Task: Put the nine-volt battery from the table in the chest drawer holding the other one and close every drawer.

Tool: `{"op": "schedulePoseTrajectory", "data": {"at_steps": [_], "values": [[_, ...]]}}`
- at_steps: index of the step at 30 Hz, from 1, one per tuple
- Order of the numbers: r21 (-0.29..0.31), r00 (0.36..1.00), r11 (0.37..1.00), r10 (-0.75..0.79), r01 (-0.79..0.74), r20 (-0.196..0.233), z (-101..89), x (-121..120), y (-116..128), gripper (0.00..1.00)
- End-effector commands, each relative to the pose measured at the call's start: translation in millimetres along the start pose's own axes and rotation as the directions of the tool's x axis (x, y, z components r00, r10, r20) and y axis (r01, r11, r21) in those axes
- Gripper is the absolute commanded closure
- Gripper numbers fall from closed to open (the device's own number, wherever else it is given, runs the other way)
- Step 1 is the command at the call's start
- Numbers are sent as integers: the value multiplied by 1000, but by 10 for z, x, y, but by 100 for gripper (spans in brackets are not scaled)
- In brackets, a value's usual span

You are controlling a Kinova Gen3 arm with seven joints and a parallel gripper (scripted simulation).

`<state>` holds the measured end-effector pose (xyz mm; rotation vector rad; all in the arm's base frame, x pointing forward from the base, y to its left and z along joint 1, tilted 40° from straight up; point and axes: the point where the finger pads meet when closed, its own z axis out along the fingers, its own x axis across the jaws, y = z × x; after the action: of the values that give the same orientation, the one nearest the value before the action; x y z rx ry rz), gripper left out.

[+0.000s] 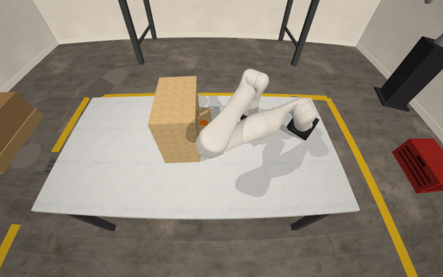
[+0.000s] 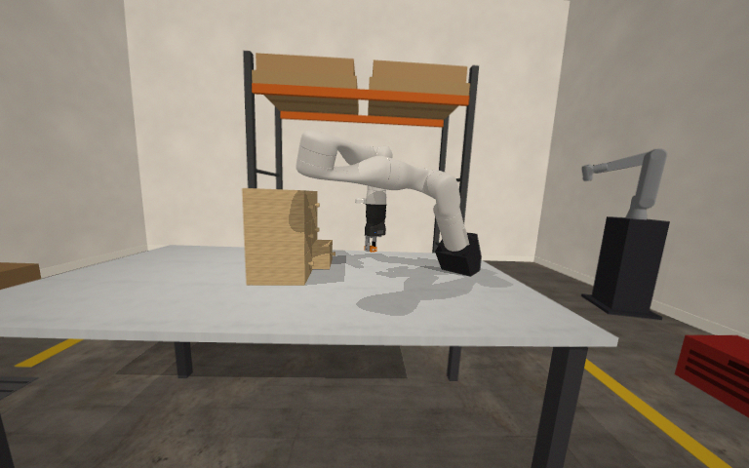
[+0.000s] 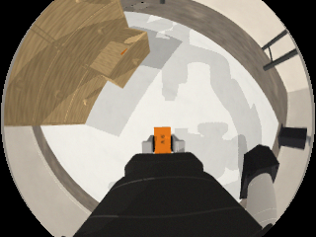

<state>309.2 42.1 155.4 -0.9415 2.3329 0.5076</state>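
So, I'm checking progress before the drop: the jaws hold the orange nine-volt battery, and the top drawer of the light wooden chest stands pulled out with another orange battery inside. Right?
Not quite. It is the bottom drawer of the light wooden chest that stands pulled out, as the exterior view shows. The rest holds: the jaws hold the orange nine-volt battery, and a second orange battery lies in that drawer.
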Motion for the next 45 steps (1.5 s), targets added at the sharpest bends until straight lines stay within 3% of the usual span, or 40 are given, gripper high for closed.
{"op": "schedulePoseTrajectory", "data": {"at_steps": [1,20,45], "values": [[8,1000,1000,-17,17,6,-26,27,-59,49],[9,976,976,-218,218,4,-27,116,-211,49],[10,870,870,-493,493,1,-28,246,-434,49]]}}
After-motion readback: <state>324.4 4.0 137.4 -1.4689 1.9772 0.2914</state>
